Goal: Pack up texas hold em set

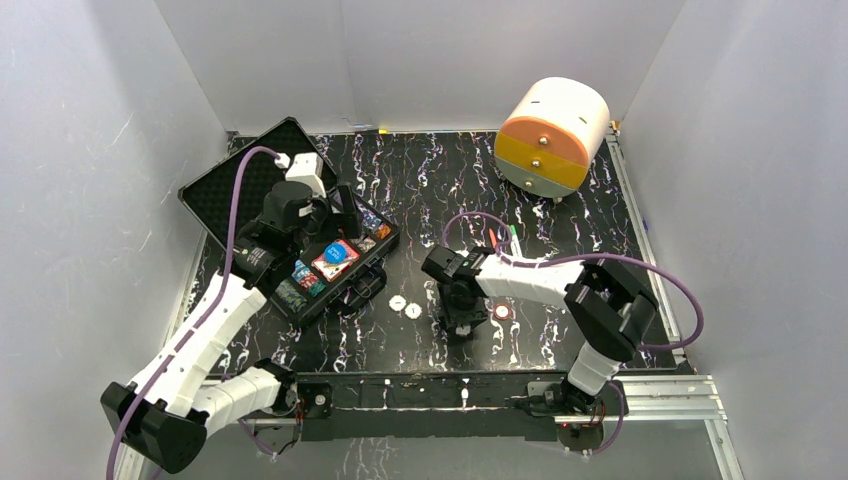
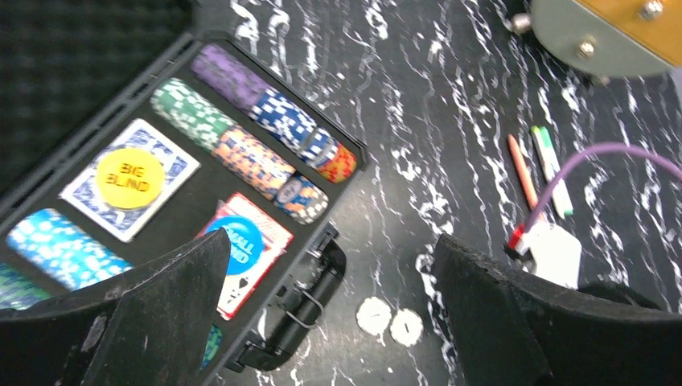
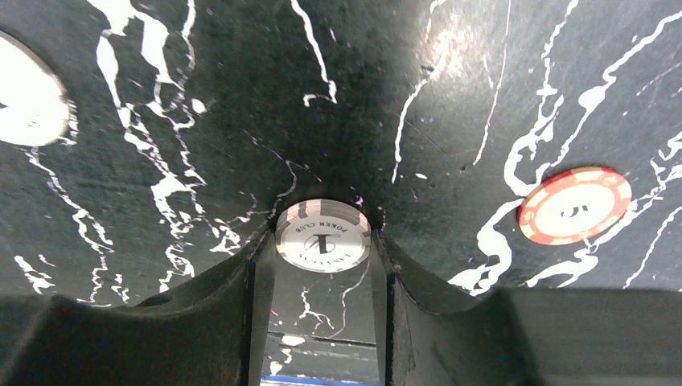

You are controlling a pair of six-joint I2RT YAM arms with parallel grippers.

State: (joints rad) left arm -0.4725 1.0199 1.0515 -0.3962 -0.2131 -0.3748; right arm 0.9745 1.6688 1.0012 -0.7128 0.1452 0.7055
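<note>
Chip (image 3: 323,233), grey and white, lies flat on the desk (image 3: 450,96), its rim pinched by the right hand (image 3: 323,241). Thin and stiff, likely light and slick, it wants an edge grip. A red chip (image 3: 574,206) lies nearby; the left hand (image 2: 331,245) hangs spread wide over the open case (image 2: 185,211).

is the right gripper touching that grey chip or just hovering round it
Touching. The right wrist view shows the grey chip wedged between the fingertips of the right gripper, its rim meeting both with no gap showing.
</note>
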